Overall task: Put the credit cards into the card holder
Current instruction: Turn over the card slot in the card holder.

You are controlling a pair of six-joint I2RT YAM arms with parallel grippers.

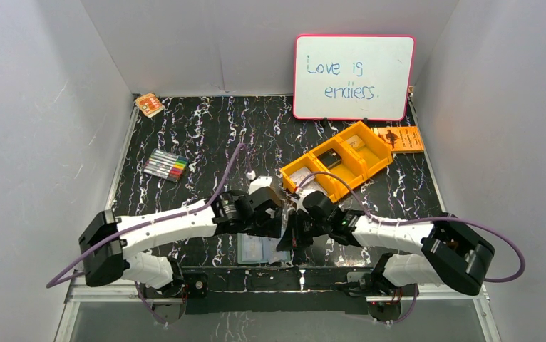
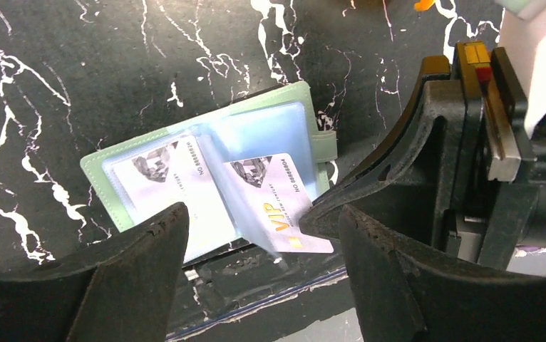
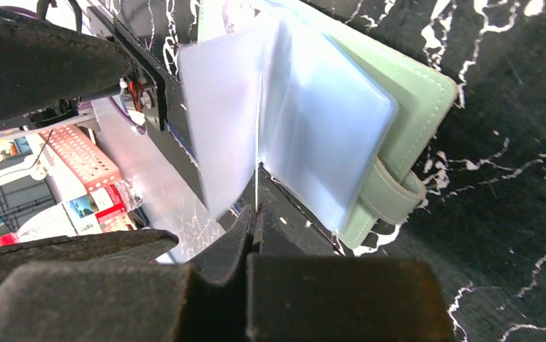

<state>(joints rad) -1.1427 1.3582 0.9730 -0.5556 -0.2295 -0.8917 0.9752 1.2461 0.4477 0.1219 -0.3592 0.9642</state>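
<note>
Blunt black fingers (image 2: 135, 271) of the left gripper (image 2: 259, 228) filled the bottom of the left wrist view, spread wide apart and holding nothing, poised above the card holder (image 2: 106, 174). That holder lay open on the black marbled table (image 2: 56, 85), green cover down and clear pockets facing up. One card (image 2: 160, 178) sat in the left-hand pocket. The VIP card (image 2: 270, 203) lay slanted on the right-hand side, partly under a clear leaf (image 2: 238, 153), its lower corner jutting past the holder's near edge. The tip of the right gripper (image 2: 313, 217) met that card's right edge. From the right wrist, the right gripper's jaws were pressed tight together, and a thin pale edge ran straight down into their tip. Whether that edge belonged to the VIP card or to a clear leaf could not be told. Beyond it the holder's pockets fanned open, with the green strap (image 3: 391, 196) curling at the side. From above, both grippers met low over the near middle of the table, between the two arm bases. The holder lay just beside them, close to the front edge. An orange tray (image 1: 338, 167) stood farther back on the right, a pack of markers (image 1: 165, 165) lay well to the left, and a whiteboard (image 1: 352, 77) leaned against the rear wall.
</note>
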